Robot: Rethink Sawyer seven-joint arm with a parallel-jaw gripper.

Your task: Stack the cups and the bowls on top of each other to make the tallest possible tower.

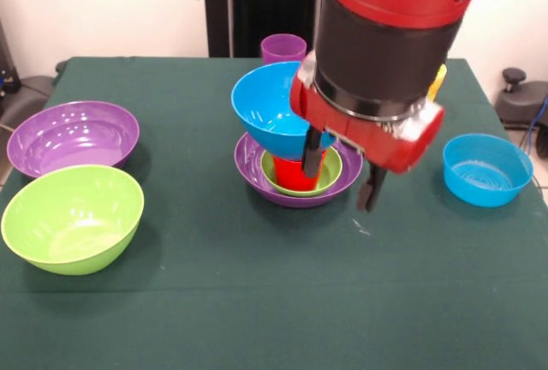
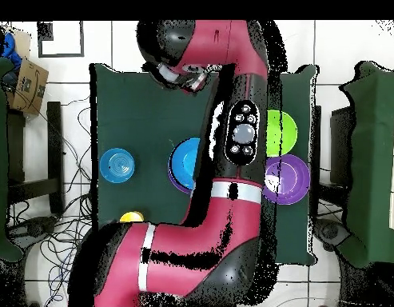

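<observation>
The tower stands mid-table: a large purple bowl [image 1: 254,173] as base, a small green bowl [image 1: 333,170] in it, a red cup [image 1: 294,174] inside that, and a large blue bowl [image 1: 267,109] resting tilted on the cup. My gripper [image 1: 341,175] hangs just right of and in front of the tower, open and empty. Its left finger [image 1: 312,156] is by the blue bowl's right rim and its right finger [image 1: 370,190] is over the cloth. The blue bowl also shows in the overhead view [image 2: 184,164]; the arm hides the gripper there.
A second large purple bowl [image 1: 74,136] and a lime green bowl [image 1: 73,217] sit at the left. A small blue bowl [image 1: 486,170] sits at the right. A purple cup [image 1: 283,47] stands behind the tower. A yellow cup [image 1: 438,80] peeks out behind the arm.
</observation>
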